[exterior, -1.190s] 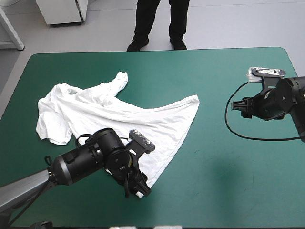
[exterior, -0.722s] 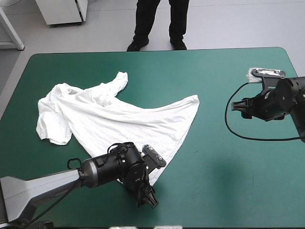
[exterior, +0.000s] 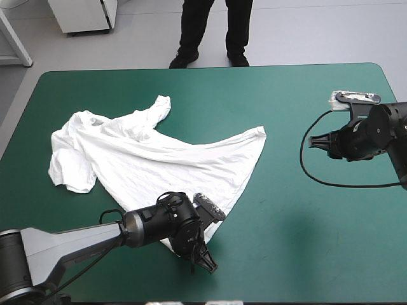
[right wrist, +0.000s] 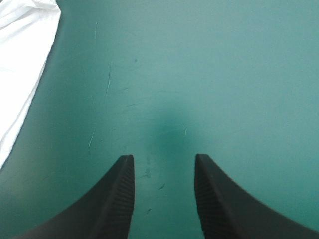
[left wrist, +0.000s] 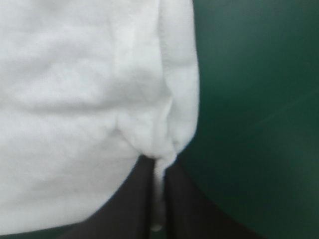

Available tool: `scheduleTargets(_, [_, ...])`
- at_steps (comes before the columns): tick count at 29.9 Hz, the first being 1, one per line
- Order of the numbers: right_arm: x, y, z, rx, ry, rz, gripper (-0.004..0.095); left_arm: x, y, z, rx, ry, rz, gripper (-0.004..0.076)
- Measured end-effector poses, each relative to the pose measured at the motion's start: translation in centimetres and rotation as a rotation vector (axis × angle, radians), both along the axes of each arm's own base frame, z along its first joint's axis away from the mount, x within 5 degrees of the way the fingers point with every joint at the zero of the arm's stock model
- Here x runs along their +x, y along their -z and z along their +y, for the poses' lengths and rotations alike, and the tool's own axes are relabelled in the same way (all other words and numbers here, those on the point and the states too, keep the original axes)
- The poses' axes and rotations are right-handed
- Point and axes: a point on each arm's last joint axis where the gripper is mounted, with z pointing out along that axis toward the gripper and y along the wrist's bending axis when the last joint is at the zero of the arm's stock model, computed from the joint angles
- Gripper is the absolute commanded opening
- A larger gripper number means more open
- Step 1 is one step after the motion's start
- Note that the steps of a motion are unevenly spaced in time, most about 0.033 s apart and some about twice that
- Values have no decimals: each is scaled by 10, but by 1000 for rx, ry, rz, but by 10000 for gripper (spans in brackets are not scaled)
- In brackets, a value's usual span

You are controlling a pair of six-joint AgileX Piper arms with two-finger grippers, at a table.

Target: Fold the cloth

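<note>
The white T-shirt (exterior: 146, 155) lies spread and somewhat rumpled across the left half of the teal-green table (exterior: 305, 248), with one corner reaching right. The left gripper (left wrist: 158, 169) is clamped on its near corner, close to the table's near edge. The right gripper (right wrist: 163, 160) hovers over bare cover near the right edge, fingers apart.

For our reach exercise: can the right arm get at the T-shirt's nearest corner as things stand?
Probably yes: only bare teal-green cover lies between the open right gripper and the T-shirt.
</note>
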Motion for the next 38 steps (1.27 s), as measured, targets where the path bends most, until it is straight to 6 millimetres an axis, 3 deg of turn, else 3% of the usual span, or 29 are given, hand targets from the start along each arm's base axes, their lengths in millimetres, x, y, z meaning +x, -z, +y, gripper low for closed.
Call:
scheduleTargets(4, [0,1,5,33,-47,8,584,0,0,0,2,0,-1,-8])
scheduleTargets(7, [7,5,20,42,-110,23,630,0,0,0,0,0,-2,-8])
scheduleTargets(13, [43,15,56,36,-201,76,632,0,0,0,-1,-1,-1,-9])
scheduleTargets(25, [142,43,84,37,-206,95,631,0,0,0,-4,-6,7,-9])
scheduleTargets(38, [190,110,121,24,-246,181,631,-1,0,0,-5,-7,9,-9])
